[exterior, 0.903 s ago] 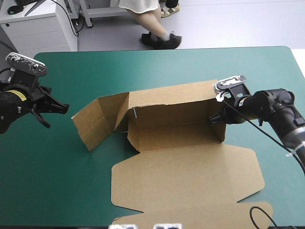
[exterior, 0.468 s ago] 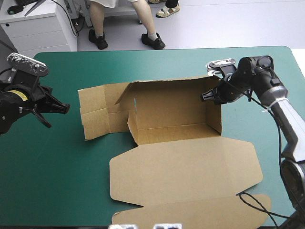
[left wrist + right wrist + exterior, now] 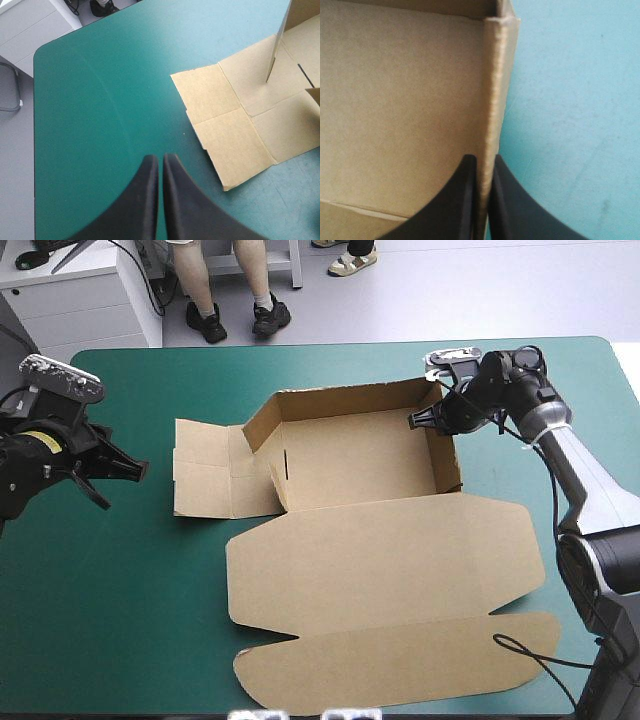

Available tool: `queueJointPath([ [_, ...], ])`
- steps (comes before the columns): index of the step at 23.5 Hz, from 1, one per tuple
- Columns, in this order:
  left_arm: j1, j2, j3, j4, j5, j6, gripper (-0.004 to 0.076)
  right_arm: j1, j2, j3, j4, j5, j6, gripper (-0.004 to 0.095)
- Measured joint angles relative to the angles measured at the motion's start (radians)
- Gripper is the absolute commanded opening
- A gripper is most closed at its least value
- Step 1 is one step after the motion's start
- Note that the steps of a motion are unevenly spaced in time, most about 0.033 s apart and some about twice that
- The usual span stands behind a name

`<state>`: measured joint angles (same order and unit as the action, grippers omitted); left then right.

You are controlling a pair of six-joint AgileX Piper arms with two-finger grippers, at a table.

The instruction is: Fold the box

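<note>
Farther back, seemingly, box [image 3: 355, 455] on teal-green cover [image 3: 150, 600]

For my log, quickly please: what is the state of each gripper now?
Left gripper: shut, holding nothing.
Right gripper: shut on a raised wall of the box.

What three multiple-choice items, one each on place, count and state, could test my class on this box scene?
1. Where does the right end effector grip? A the box's right wall; B a T-shirt; C nothing.
2. How many end effectors touch the box? A none; B one; C two.
3. The left end effector is: A open; B shut, empty; C shut on the box.
Answers: A, wall's edge between its fingers; B, only the right one reaches it; B, fingers meet over bare cover.
</note>
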<state>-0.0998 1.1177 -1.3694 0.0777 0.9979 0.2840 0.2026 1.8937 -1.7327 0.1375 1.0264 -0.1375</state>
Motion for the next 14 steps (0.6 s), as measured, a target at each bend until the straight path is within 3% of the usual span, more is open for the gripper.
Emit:
queueJointPath([
  [4,0.000,0.000,0.000,0.000,0.001,0.000,0.0013,0.000,0.025,0.008,-0.003,0.046,-0.001,0.0527],
  [6,0.000,0.000,0.000,0.000,0.001,0.000,0.0013,0.000,0.031,0.006,-0.008,0.053,-0.001,0.0634],
  [14,0.000,0.000,0.000,0.000,-0.002,0.000,0.0012,0.000,0.023,-0.193,-0.062,0.204,0.034,0.0661],
])
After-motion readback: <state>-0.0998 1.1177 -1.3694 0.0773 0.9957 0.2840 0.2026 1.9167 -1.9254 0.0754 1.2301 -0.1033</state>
